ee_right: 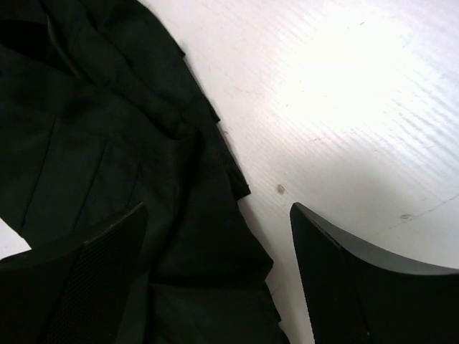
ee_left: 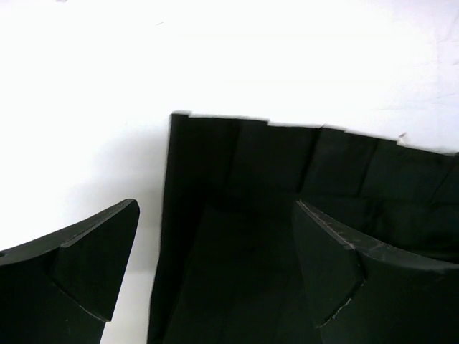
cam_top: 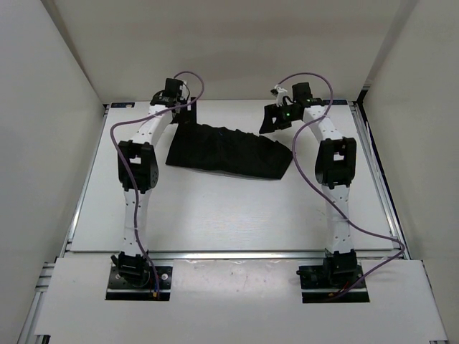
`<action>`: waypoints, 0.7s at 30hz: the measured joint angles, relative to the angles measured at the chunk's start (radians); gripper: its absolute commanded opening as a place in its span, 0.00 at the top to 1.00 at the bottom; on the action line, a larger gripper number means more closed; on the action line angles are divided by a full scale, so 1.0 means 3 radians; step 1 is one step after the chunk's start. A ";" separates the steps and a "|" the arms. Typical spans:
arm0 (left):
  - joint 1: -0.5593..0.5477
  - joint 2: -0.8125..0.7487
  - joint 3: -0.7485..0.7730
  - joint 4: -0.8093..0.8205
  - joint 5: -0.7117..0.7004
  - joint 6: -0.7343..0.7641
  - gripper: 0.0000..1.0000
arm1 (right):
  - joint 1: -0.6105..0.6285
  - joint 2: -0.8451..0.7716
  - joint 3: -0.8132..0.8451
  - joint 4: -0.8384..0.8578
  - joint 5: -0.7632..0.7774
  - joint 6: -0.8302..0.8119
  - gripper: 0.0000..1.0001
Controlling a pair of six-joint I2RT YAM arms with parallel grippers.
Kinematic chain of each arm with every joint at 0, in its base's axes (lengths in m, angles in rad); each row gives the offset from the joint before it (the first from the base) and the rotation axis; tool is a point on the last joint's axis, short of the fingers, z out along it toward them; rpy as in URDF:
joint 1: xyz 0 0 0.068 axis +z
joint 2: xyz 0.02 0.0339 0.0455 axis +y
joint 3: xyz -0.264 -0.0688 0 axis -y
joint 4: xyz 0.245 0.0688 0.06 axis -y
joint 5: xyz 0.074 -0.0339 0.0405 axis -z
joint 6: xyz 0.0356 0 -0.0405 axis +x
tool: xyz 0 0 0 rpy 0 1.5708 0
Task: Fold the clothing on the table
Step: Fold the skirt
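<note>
Two hands, both spread wide, neither pinching anything. Black, soft, pleated fabric clothing (cam_top: 229, 150) flat on the large white rectangular desk (cam_top: 215, 215), across its far middle, between the two white arms (cam_top: 136, 165). Roughly a wide rectangle, set a little askew, left end farther back than right. Parallel pleat lines across the cloth, running from far edge to near edge.

Left hand (ee_left: 215, 208) at the far left corner of the clothing, jaws wide apart. From the left wrist camera: one black finger (ee_left: 86, 265) over bare white desk just beside the cloth's straight side edge, the other over the dark fabric, that edge between the two. Square corner of the cloth just beyond the fingertips, a stepped hem leading off to the right.

Right hand (ee_right: 219, 208) at the far right end of the clothing, likewise parted. From the right wrist camera: one ribbed finger (ee_right: 86, 287) over fabric, the other over bare desk, the stepped pleat edge slanting between them. Small brown speck (ee_right: 280, 189) on the desk near that edge.

Cannot tell whether any fingertip touches cloth or desk.

Purple cables (cam_top: 305, 172) looped along both arms; metal rails (cam_top: 380, 193) along the desk's sides.
</note>
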 measured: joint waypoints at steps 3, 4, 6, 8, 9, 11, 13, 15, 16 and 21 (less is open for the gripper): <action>-0.0033 0.0224 0.0367 -0.0136 0.0019 0.0045 0.01 | 0.0006 0.0036 0.0000 -0.0038 -0.0062 0.0010 0.16; -0.0046 0.0310 0.0504 -0.0205 0.0024 0.0057 0.01 | 0.0018 0.0041 0.0000 -0.0062 -0.0092 0.0011 0.18; -0.0057 0.0449 0.0693 -0.0305 0.0029 0.0083 0.01 | 0.0042 0.0043 0.0000 -0.0098 -0.0135 0.0013 0.18; -0.0058 0.0537 0.0769 -0.0383 0.0031 0.0099 0.01 | 0.0075 0.0045 0.0013 -0.0102 -0.0178 0.0024 0.19; -0.0056 0.0558 0.0769 -0.0431 0.0031 0.0102 0.01 | 0.0098 0.0050 0.0024 -0.0099 -0.0196 0.0029 0.19; -0.0050 0.0575 0.0764 -0.0511 0.0031 0.0107 0.01 | 0.0145 0.0053 0.0046 -0.0092 -0.0214 0.0037 0.20; -0.0043 0.0575 0.0758 -0.0549 0.0031 0.0109 0.02 | 0.0186 0.0057 0.0056 -0.0086 -0.0233 0.0041 0.21; -0.0043 0.0575 0.0758 -0.0551 0.0031 0.0109 0.02 | 0.0225 0.0071 0.0057 -0.0086 -0.0252 0.0042 0.21; -0.0042 0.0575 0.0758 -0.0552 0.0032 0.0108 0.02 | 0.0247 0.0080 0.0057 -0.0086 -0.0258 0.0041 0.21; -0.0034 0.0575 0.0750 -0.0544 0.0050 0.0085 0.01 | 0.0301 0.0155 0.0062 -0.0086 -0.0261 0.0042 0.22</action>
